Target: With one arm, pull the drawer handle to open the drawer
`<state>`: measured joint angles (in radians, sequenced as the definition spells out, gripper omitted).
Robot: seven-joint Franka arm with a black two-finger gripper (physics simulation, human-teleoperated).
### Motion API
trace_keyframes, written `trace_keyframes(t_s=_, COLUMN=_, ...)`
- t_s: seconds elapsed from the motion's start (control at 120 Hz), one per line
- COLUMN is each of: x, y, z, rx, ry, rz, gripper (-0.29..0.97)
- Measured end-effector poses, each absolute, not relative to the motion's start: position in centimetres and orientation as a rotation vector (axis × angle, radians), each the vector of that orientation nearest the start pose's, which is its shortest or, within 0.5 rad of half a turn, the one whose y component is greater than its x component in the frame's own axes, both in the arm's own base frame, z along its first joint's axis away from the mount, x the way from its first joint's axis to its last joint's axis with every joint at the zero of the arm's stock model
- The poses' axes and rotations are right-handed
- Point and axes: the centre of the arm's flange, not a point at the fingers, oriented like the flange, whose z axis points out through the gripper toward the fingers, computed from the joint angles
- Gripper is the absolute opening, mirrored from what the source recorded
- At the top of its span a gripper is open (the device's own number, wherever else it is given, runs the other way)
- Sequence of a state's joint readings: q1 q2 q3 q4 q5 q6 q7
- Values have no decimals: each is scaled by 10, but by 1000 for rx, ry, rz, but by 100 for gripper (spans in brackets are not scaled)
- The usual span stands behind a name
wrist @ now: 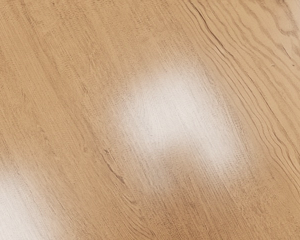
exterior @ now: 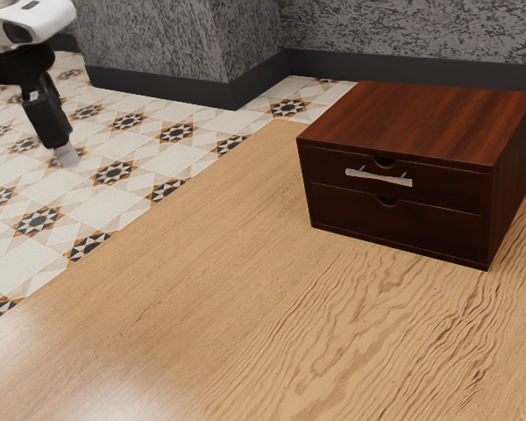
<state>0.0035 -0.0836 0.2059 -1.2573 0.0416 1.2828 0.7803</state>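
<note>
Exterior view, upper left corner: the black gripper [exterior: 65, 155] hangs tip-down and slightly tilted from the white and black arm [exterior: 24, 33], and from this angle I cannot tell whether it is open or closed; nothing is seen in its grasp. It shows against the patterned tile floor [exterior: 35, 219], just past the long edge of the wooden table [exterior: 245, 298] that runs diagonally across the exterior view's left side, and it is well apart from the cabinet. Wrist view looks down on the table's [wrist: 65, 75] light oak grain, with a pale glare patch [wrist: 175, 120] under the hand and another at one corner. Across the table, near its far edge toward the exterior view's right, stands the dark reddish-brown cabinet [exterior: 421, 114], squarely upright with its front turned toward the arm's side. Its upper drawer [exterior: 447, 184] carries the silver bar handle [exterior: 379, 176], lying level across the front just below a small half-round notch. The lower drawer [exterior: 403, 219] sits directly beneath, with the same kind of notch at its top edge. Both drawer fronts lie flush with the cabinet face, so the drawers are shut. Behind the table, a grey speckled wall [exterior: 175, 35] with a dark skirting rises from the floor
</note>
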Motion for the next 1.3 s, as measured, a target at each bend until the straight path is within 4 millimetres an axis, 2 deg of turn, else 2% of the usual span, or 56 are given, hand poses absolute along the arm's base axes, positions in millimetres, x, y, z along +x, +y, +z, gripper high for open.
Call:
trace_keyframes(t_s=0.083, x=474, y=88, z=777, rx=-2931, ry=931, rz=-118, gripper=68)
trace_keyframes(t_s=0.208, x=471, y=91, z=778, rx=-2934, ry=936, rz=-122, gripper=68)
trace_keyframes(t_s=0.258, x=477, y=93, z=773, rx=-2938, ry=935, rz=-106, gripper=68)
trace_keyframes(t_s=0.308, x=480, y=86, z=771, rx=-2933, ry=959, rz=-101, gripper=68)
trace_keyframes(t_s=0.392, x=472, y=67, z=770, rx=-2918, ry=1028, rz=-74, gripper=68)
trace_keyframes(t_s=0.475, x=478, y=55, z=755, rx=-2882, ry=1142, rz=-3, gripper=68)
trace_keyframes(t_s=0.542, x=478, y=54, z=730, rx=-2831, ry=1288, rz=33, gripper=68)
trace_keyframes(t_s=0.575, x=487, y=48, z=717, rx=-2784, ry=1376, rz=40, gripper=68)
trace_keyframes(t_s=0.617, x=503, y=31, z=704, rx=-2709, ry=1499, rz=38, gripper=68)
trace_keyframes(t_s=0.692, x=539, y=-4, z=696, rx=-2562, ry=1683, rz=-3, gripper=68)
trace_keyframes(t_s=0.75, x=560, y=-31, z=688, rx=-2459, ry=1796, rz=-28, gripper=68)
trace_keyframes(t_s=0.8, x=578, y=-46, z=677, rx=-2380, ry=1864, rz=-51, gripper=68)
trace_keyframes(t_s=0.917, x=635, y=-40, z=661, rx=-2215, ry=1868, rz=-101, gripper=68)
trace_keyframes(t_s=0.967, x=652, y=-34, z=658, rx=-2159, ry=1862, rz=-122, gripper=68)
trace_keyframes(t_s=1.042, x=668, y=-31, z=654, rx=-2086, ry=1868, rz=-149, gripper=66)
trace_keyframes(t_s=1.083, x=674, y=-32, z=652, rx=-2047, ry=1877, rz=-168, gripper=61)
trace_keyframes(t_s=1.192, x=697, y=-47, z=639, rx=-1975, ry=1925, rz=-249, gripper=49)
trace_keyframes(t_s=1.3, x=707, y=-56, z=640, rx=-1960, ry=1944, rz=-362, gripper=42)
